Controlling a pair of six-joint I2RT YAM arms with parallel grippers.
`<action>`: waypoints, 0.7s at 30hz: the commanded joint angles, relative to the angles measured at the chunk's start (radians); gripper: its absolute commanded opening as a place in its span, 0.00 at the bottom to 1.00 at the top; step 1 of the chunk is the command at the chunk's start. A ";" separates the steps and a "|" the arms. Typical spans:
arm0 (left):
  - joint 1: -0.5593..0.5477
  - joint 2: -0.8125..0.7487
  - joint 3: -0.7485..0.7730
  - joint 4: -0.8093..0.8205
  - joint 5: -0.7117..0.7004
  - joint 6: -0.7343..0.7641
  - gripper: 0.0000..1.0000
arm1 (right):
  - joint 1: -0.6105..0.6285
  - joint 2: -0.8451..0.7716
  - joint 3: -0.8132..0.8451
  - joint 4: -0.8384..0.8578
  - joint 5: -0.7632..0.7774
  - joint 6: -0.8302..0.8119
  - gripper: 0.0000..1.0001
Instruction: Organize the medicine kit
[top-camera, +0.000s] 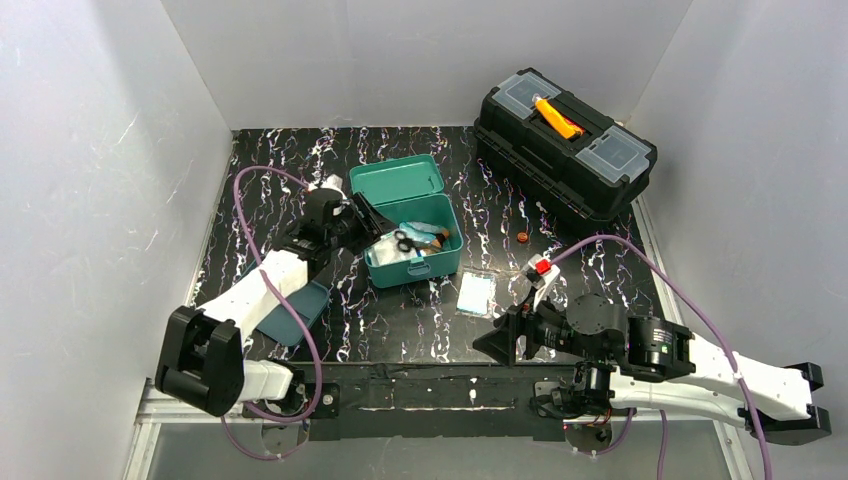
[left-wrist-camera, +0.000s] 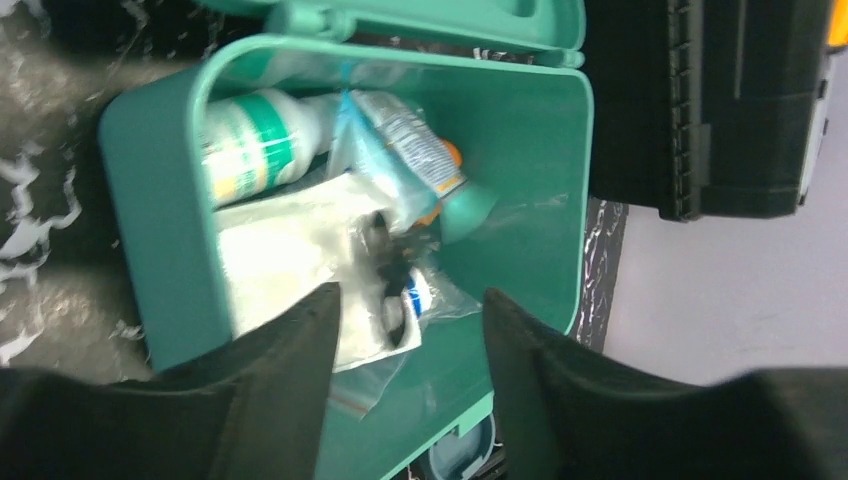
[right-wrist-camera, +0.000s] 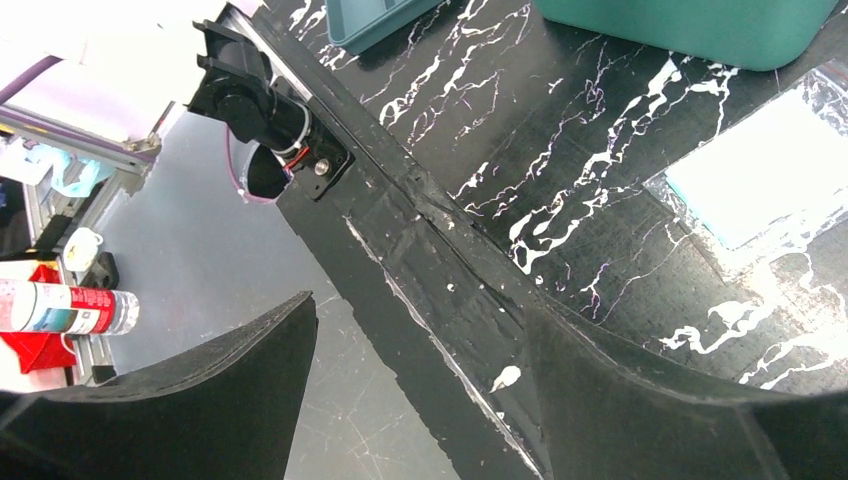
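The teal medicine kit (top-camera: 447, 262) stands open mid-table with its lid (top-camera: 397, 178) tipped back. Inside lie a white bottle with a green label (left-wrist-camera: 250, 145), white gauze (left-wrist-camera: 285, 250), black-handled scissors (left-wrist-camera: 385, 265) and clear packets (left-wrist-camera: 410, 140). My left gripper (top-camera: 372, 222) hovers over the kit's left side, open (left-wrist-camera: 410, 310), with nothing between its fingers. The darker teal inner tray (top-camera: 300, 318) lies on the table under the left arm. A flat packet (top-camera: 476, 293) lies in front of the kit. My right gripper (top-camera: 497, 343) is open (right-wrist-camera: 420, 330) and empty above the table's front edge.
A large black toolbox (top-camera: 565, 140) with an orange handle sits at the back right. A small orange item (top-camera: 521, 237) lies right of the kit. White walls enclose three sides. Purple cables loop over both arms.
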 joint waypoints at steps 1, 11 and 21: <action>0.028 -0.081 0.016 -0.179 -0.035 0.066 0.58 | -0.001 0.020 0.031 0.001 0.034 0.004 0.83; 0.038 -0.206 0.170 -0.451 -0.106 0.215 0.71 | -0.001 0.133 0.096 -0.135 0.193 0.056 0.84; 0.040 -0.352 0.264 -0.644 -0.045 0.344 0.84 | -0.020 0.296 0.135 -0.213 0.327 0.165 0.89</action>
